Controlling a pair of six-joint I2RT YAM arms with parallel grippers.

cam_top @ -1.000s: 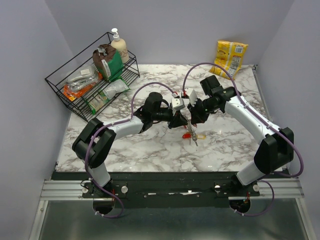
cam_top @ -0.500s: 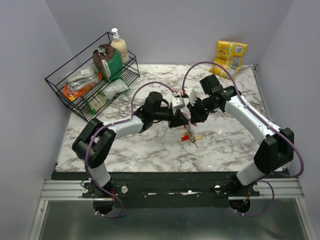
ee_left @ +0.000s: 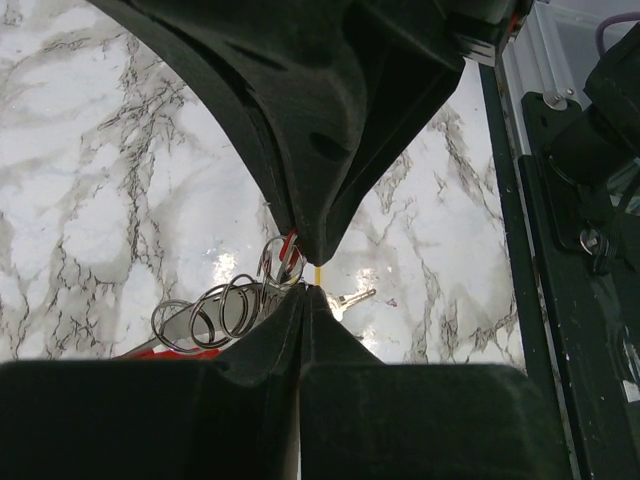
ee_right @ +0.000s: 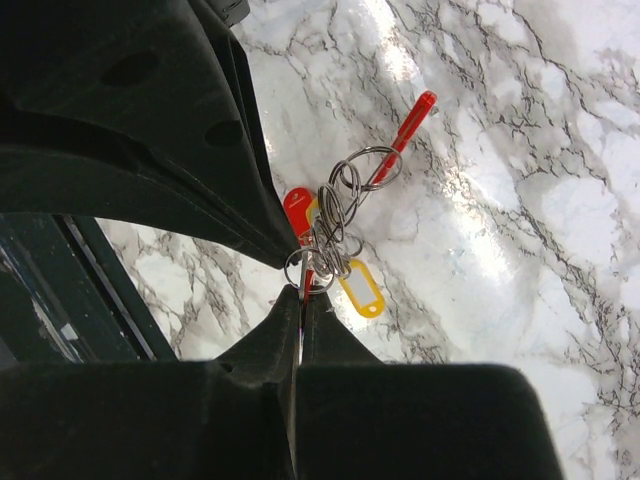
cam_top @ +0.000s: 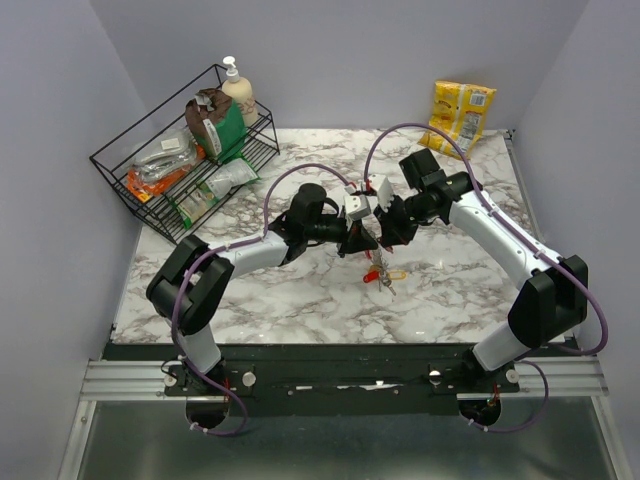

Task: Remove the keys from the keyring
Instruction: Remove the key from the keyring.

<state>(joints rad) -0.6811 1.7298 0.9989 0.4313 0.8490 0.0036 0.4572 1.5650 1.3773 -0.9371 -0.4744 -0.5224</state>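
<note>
Top view is only showing the left gripper (cam_top: pixel 364 242) and right gripper (cam_top: pixel 379 238) meeting tip to tip over the middle of the table (cam_top: pixel 460 290), with the keys (cam_top: pixel 382 274) bunching just under them. No detail there, and I can't tell if the bunch is touching the table.

Right wrist view is giving more: the right one is clamping fully shut on the keyring (ee_right: pixel 335 212), with the red strap (ee_right: pixel 410 122) and yellow tag (ee_right: pixel 360 288) hanging over the table.

Left wrist view: the left one is sitting pinched shut right at the rings. A yellow sliver is showing at the tips, but I can't tell what it's gripping. Its own fingers are blocking the bottom of the view.
</note>
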